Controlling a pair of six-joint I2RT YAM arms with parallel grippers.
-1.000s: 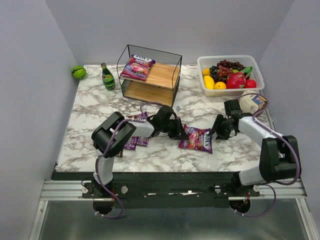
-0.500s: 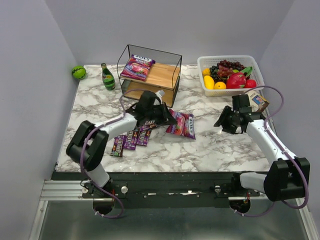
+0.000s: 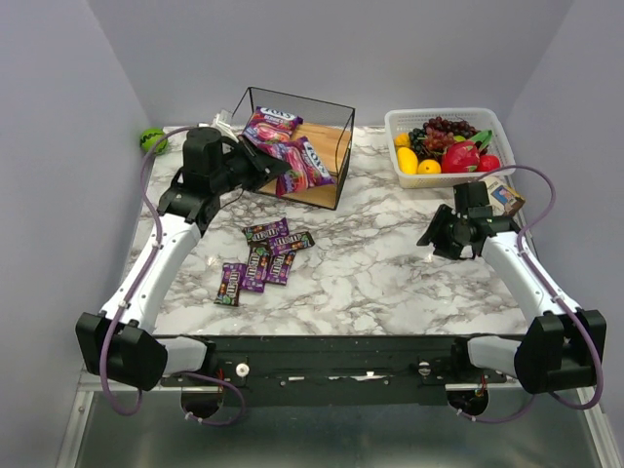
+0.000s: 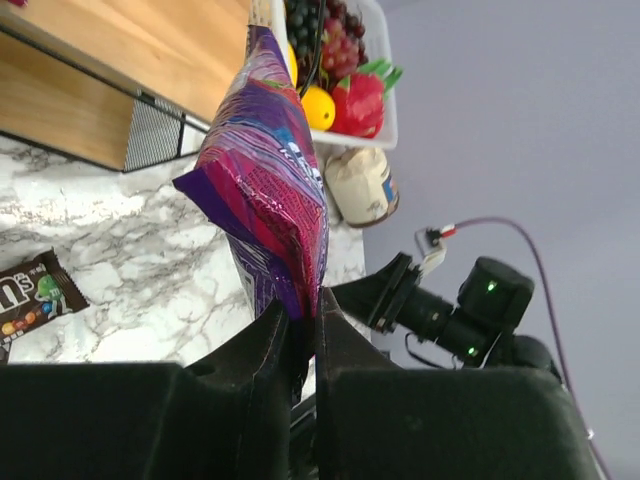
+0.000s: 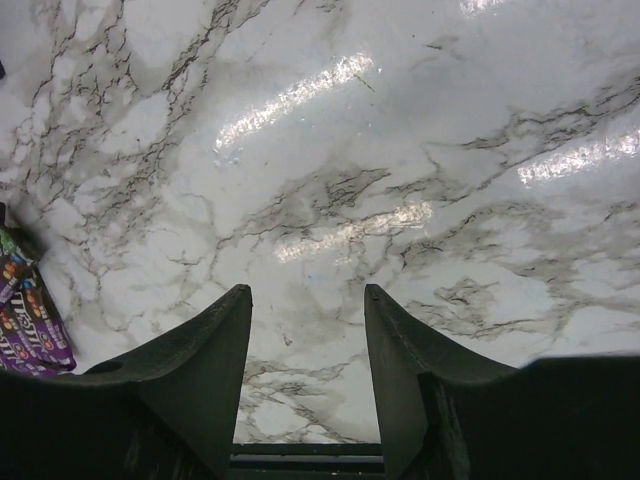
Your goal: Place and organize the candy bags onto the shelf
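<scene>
The table (image 3: 390,283) is white marble with grey veins. At upper centre the shelf (image 3: 327,136) is black wire with pale wooden boards. The left FOX'S bag (image 3: 269,127) on it and the right FOX'S bag (image 3: 297,161) in the left hand are glossy pink-purple. At centre left, the M&M's packets (image 3: 263,261) are dark purple-brown. At upper right, the white basket (image 3: 458,178) holds yellow, red and dark purple fruit (image 3: 460,156).

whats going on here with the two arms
The left hand pinches a pink-purple FOX'S candy bag at the black wire shelf, beside another FOX'S bag already lying on its top board. Five M&M's packets lie on the marble table, not yet shelved. The right hand hangs open over bare marble, holding nothing.
</scene>
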